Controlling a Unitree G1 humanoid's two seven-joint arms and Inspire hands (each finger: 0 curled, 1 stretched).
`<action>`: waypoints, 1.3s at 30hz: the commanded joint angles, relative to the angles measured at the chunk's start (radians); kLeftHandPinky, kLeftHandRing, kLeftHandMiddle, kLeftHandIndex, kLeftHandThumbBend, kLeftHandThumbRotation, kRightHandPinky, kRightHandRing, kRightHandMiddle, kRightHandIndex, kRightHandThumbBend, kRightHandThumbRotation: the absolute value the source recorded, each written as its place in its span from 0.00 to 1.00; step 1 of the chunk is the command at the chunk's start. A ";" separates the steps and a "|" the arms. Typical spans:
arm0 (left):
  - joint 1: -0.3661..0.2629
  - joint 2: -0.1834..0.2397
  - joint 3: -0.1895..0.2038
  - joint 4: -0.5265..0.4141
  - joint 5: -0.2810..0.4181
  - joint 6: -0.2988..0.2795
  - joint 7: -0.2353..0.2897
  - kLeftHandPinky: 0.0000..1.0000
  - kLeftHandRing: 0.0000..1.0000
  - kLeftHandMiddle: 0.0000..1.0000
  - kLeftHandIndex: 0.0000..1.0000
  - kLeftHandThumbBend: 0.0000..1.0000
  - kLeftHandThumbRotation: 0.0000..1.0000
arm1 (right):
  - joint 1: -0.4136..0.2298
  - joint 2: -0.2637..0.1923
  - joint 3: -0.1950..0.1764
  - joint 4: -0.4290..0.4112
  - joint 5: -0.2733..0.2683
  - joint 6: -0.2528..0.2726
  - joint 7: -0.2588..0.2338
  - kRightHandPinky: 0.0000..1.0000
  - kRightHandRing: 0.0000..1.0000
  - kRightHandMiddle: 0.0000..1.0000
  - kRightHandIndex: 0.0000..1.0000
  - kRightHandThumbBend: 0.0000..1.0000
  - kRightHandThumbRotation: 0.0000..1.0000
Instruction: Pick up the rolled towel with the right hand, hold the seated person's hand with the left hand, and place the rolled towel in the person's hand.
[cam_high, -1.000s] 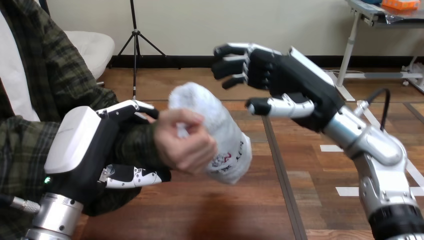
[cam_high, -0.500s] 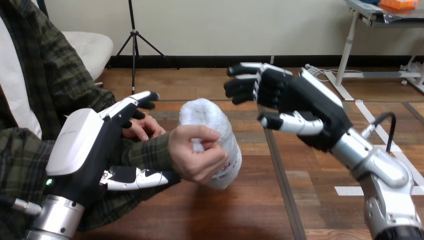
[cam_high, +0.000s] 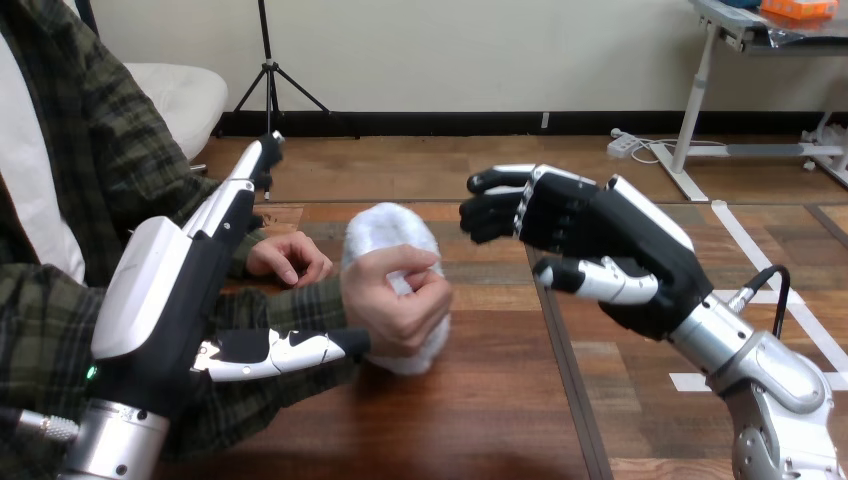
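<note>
A: Where is the rolled towel (cam_high: 390, 232) found?
B: It is gripped in the person's hand (cam_high: 398, 305) near the middle of the view, held roughly upright over the wooden table (cam_high: 480, 420). Its white top is seen above the fist and its lower end below it.
A: How is the left hand (cam_high: 165, 290) set?
B: It is placed at about 8 o'clock from the towel, with the white back shell turned up. Its fingers (cam_high: 235, 195) are stretched straight toward 1 o'clock, and nothing is grasped by them. Its thumb (cam_high: 290, 347) is laid out toward 3 o'clock, just under the person's sleeved wrist (cam_high: 300, 310); whether contact is made cannot be told.
A: And the right hand (cam_high: 600, 228)?
B: It is raised at 3 o'clock from the towel, apart from it. Its fingers are loosely bent toward 9 o'clock, the thumb is pointed the same way beneath them, and nothing is enclosed, so the hand is released.
A: Is anything else noted?
B: A second hand of the person (cam_high: 290, 258) is seen at 9 o'clock from the towel, just beside it, between the left hand's straight fingers and the fist, with its own fingers curled loosely downward
</note>
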 joint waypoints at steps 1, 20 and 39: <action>-0.024 -0.009 0.008 -0.047 -0.043 -0.048 0.005 0.82 0.95 0.98 1.00 1.00 0.38 | -0.015 0.011 -0.027 -0.014 0.037 -0.031 0.028 0.71 0.71 0.73 0.75 0.96 0.48; 0.026 -0.072 -0.026 0.026 -0.198 -0.276 -0.003 0.88 0.97 0.99 1.00 1.00 0.39 | 0.076 0.059 -0.025 -0.024 0.083 -0.054 0.093 0.68 0.69 0.71 0.72 0.99 0.50; 0.047 -0.140 -0.133 0.184 -0.378 -0.460 -0.094 0.86 0.96 0.97 0.96 1.00 0.47 | 0.169 0.143 -0.029 -0.067 0.143 -0.078 0.099 0.66 0.67 0.70 0.71 1.00 0.50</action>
